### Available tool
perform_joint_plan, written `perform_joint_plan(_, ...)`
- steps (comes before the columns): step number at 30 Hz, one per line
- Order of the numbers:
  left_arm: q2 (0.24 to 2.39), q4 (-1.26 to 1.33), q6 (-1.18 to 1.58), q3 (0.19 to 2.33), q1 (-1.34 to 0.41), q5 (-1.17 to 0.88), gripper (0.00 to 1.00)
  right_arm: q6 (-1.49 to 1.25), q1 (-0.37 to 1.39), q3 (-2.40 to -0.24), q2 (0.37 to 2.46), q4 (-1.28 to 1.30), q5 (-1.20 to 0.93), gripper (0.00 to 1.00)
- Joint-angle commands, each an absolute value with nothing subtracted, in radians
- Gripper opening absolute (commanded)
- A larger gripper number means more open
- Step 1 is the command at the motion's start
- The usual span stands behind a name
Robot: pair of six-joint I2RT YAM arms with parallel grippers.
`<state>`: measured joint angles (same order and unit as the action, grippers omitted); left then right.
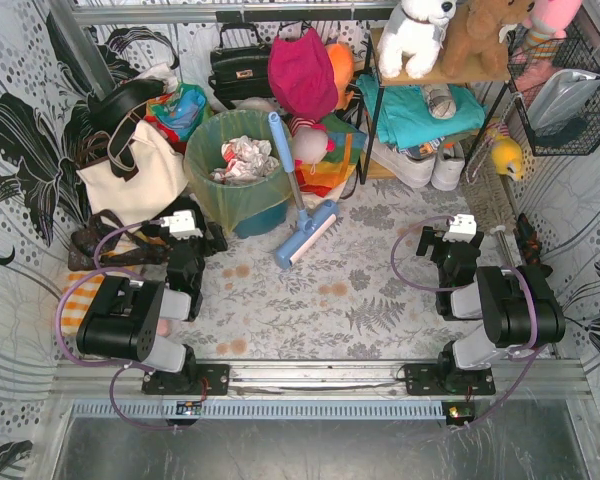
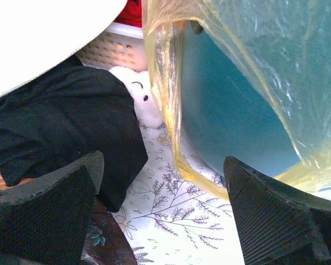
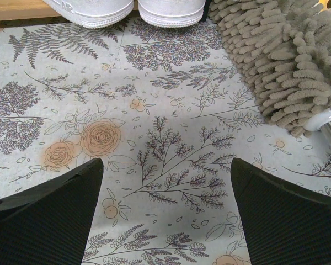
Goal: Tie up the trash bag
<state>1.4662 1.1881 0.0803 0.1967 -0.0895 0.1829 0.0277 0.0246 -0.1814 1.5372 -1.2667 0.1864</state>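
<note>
Gaping empty, left end effector (image 2: 163, 176) faces trash bag (image 2: 168, 83); right end effector (image 3: 166, 171) likewise released.

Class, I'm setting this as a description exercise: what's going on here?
Nothing is being held. The yellow trash bag lines the teal bin, untied, crumpled paper inside. The left gripper hovers open low beside the bin, facing the bag's overhang. The right gripper is open over the floral cloth, away from the bag.
</note>
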Motion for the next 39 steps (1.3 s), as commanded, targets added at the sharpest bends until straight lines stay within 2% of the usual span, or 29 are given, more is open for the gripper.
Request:
perform_joint_plan(1,1.467,1.223,0.073,0.204,-0.084,0.145,0.98,0.039,0.031,-0.192,1.539,-1.311,0.179,0.97)
perform_joint_plan(39,1.468,1.204,0.090,0.216,-0.071,0.150,0.98,0.030,0.029,-0.194,1.539,-1.302,0.178,0.97)
